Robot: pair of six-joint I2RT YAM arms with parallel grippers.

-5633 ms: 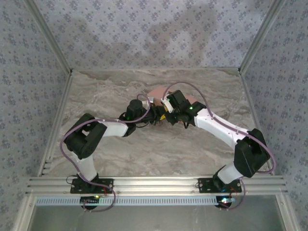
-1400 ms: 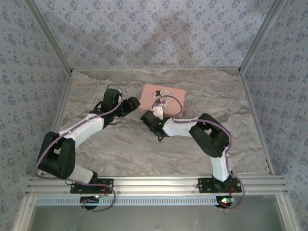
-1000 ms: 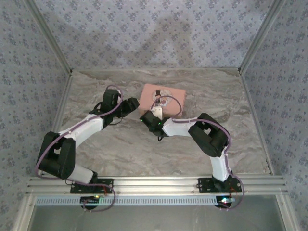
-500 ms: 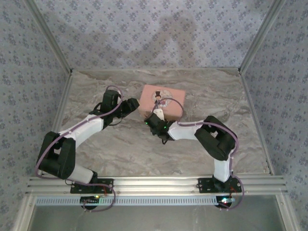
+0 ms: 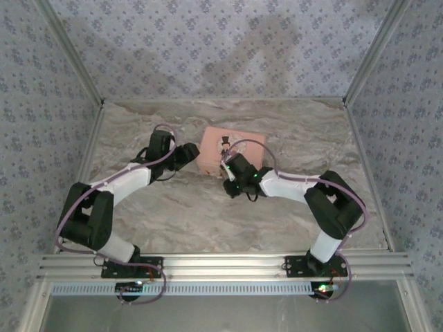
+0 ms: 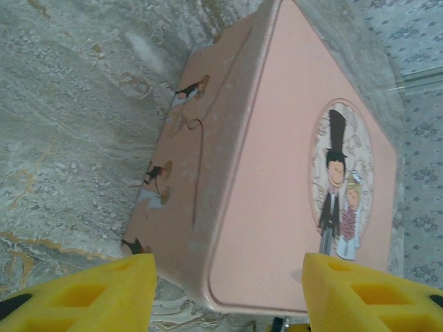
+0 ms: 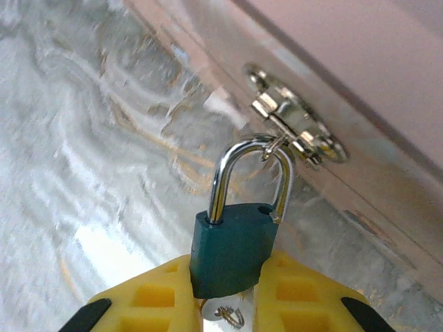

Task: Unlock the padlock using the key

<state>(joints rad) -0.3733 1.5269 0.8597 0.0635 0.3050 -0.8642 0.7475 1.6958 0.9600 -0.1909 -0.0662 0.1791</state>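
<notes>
- The left tool (image 6: 228, 299) has its yellow fingertips (image 6: 90, 297) spread wide — one in each bottom corner.
- Above the gap between them sits the near corner of a pink tin (image 6: 277, 173), resting on the marbled tabletop (image 6: 69, 104).
- A cartoon couple (image 6: 342, 187) decorates the lid — small figures run along the side.

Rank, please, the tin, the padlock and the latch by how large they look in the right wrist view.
Largest: tin, though cropped by the frame.
Next: padlock, enlarged by closeness to the camera.
Smallest: latch.
</notes>
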